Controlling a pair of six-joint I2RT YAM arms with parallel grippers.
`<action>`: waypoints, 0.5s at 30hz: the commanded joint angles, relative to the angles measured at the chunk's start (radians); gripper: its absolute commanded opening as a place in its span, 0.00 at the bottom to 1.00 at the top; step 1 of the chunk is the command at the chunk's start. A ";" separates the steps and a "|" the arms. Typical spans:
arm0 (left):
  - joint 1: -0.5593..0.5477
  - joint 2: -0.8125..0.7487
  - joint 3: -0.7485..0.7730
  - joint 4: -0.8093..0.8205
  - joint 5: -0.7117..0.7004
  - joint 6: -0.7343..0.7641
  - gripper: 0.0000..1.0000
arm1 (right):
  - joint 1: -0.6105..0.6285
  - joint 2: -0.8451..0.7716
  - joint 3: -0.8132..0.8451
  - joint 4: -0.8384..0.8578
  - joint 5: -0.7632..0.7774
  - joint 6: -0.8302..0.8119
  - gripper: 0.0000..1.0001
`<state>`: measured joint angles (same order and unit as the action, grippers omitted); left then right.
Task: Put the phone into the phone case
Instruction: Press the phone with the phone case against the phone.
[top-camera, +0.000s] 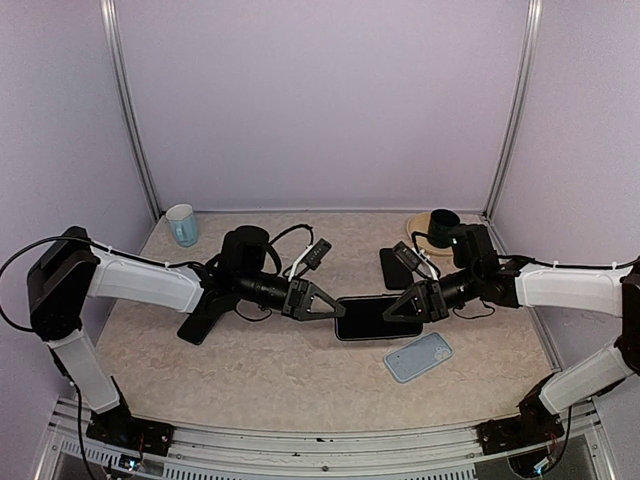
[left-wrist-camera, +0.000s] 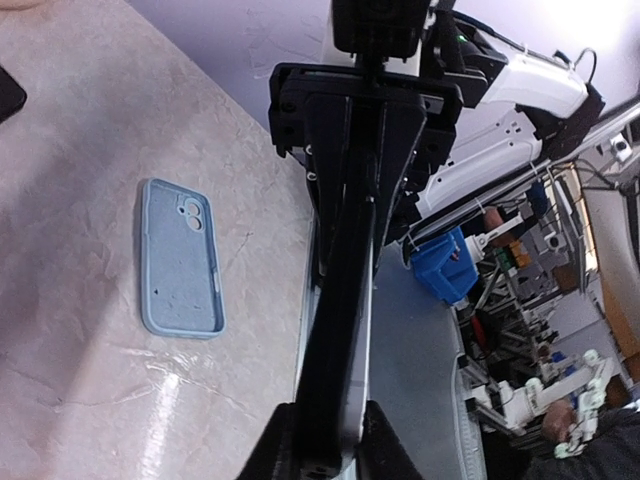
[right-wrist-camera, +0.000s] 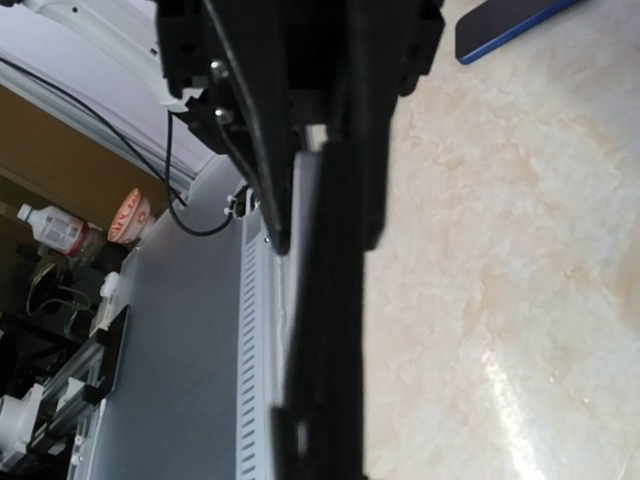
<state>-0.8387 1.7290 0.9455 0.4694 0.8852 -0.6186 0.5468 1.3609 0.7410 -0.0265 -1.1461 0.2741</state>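
The black phone (top-camera: 365, 318) hangs level well above the middle of the table, held from its right end. My left gripper (top-camera: 335, 308) is closing on its left end, and its pads are about to press both faces of the phone (left-wrist-camera: 345, 330), seen edge-on between the left gripper (left-wrist-camera: 328, 440) fingers. My right gripper (top-camera: 392, 312) is shut on the right end. The light blue phone case (top-camera: 418, 357) lies open side up on the table, in front of and to the right of the phone. The phone case (left-wrist-camera: 180, 257) also shows in the left wrist view.
A pale blue cup (top-camera: 182, 224) stands at the back left. A black cup on a wooden coaster (top-camera: 435, 228) stands at the back right. A dark flat device (top-camera: 396, 268) lies near it, and another dark flat object (top-camera: 200, 322) lies under the left arm.
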 joint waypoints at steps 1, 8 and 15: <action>-0.010 0.025 0.034 0.034 0.004 -0.004 0.07 | 0.014 -0.013 0.032 0.033 -0.038 -0.027 0.00; -0.020 -0.010 0.042 -0.046 -0.085 0.069 0.00 | 0.015 -0.001 0.034 -0.004 -0.013 -0.033 0.00; -0.025 -0.047 0.025 -0.052 -0.116 0.091 0.42 | 0.013 -0.015 0.032 0.024 0.007 -0.001 0.00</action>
<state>-0.8547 1.7157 0.9531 0.4145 0.8234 -0.5446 0.5488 1.3640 0.7418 -0.0566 -1.1217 0.2569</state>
